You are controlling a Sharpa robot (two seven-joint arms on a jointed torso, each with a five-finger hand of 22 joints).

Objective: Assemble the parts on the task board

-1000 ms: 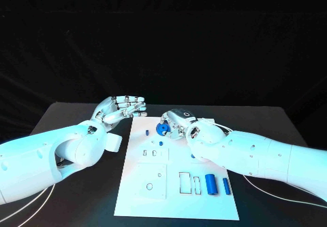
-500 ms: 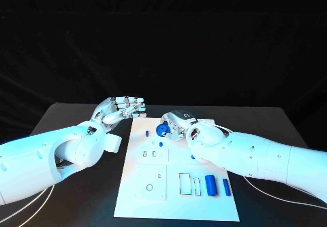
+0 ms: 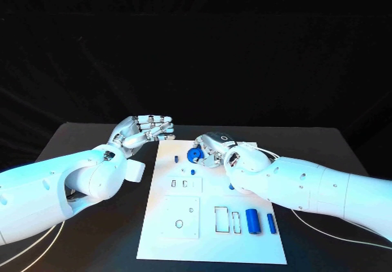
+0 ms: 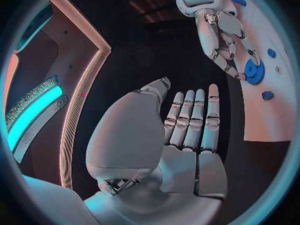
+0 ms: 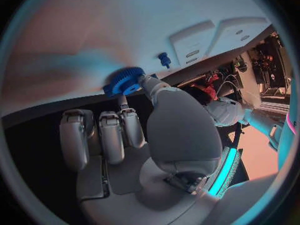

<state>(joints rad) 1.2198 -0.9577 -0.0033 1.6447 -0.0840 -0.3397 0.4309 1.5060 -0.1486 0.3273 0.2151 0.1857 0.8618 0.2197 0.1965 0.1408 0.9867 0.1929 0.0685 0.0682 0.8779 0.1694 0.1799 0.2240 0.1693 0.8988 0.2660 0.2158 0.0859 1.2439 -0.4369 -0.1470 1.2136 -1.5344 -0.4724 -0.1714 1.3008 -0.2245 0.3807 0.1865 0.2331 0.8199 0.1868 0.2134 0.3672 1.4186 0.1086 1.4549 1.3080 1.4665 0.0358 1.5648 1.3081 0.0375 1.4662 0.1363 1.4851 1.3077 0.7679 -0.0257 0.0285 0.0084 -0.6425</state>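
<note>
A: Blue gear (image 3: pixel 195 154), upper middle of the head frame, sits at the far end of the white board (image 3: pixel 184 226) on the black desk (image 3: pixel 81 141). The right robot hand (image 3: pixel 214 148) is on it, thumb and a finger pinching its rim.

B: So the step in hand looks like seating that gear?

A: That's my reading. Next it probably needs lining up over its post and pressing flat; whether it is already down, I can't tell.

B: And the left robot hand (image 3: pixel 147 129)?

A: Off the board's upper left corner, holding nothing, fingers loosely apart.

B: What do the wrist cameras add?

A: The right wrist view shows the fingertip contact on the gear's teeth, and a small blue peg (image 5: pixel 164 59) standing nearby. The head view alone shows two blue cylinders (image 3: pixel 252 221) lying at the board's lower right.
</note>
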